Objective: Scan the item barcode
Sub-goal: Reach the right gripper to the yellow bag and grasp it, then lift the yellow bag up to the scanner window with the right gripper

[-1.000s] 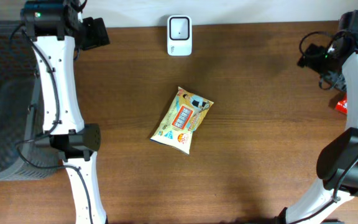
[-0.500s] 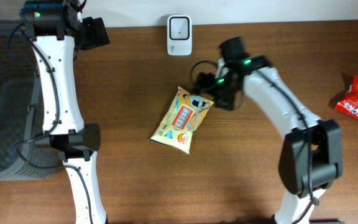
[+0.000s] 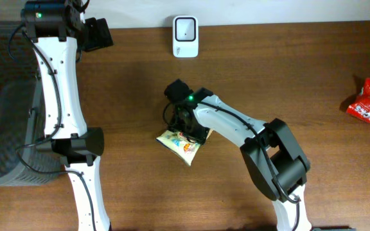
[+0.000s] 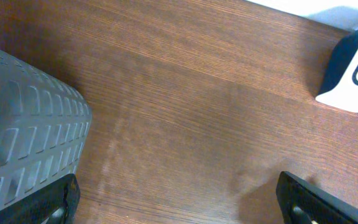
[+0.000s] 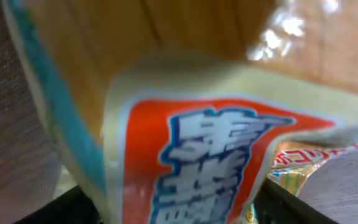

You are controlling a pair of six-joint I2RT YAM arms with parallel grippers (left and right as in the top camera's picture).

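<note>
The item is a yellow snack packet [image 3: 177, 142] with an orange label, lying at the table's middle. My right gripper [image 3: 186, 126] is down on top of it and hides its upper half. In the right wrist view the packet [image 5: 197, 143] fills the picture, arched up and bunched between the dark fingers of my right gripper [image 5: 179, 208], which are closing on it. No barcode shows. The white scanner [image 3: 185, 36] stands at the back edge. My left gripper [image 3: 100, 34] hovers open at the back left, its fingers [image 4: 48, 202] wide over bare wood, the scanner [image 4: 353, 68] to its right.
A grey perforated basket [image 3: 5, 115] stands at the left edge, and its corner [image 4: 23, 124] shows in the left wrist view. A red snack packet [image 3: 369, 101] lies at the far right edge.
My right arm swung from the far right edge across the table onto the yellow packet, and its fingers are closing in on it. The packet now looks crumpled. The left arm stayed put.
</note>
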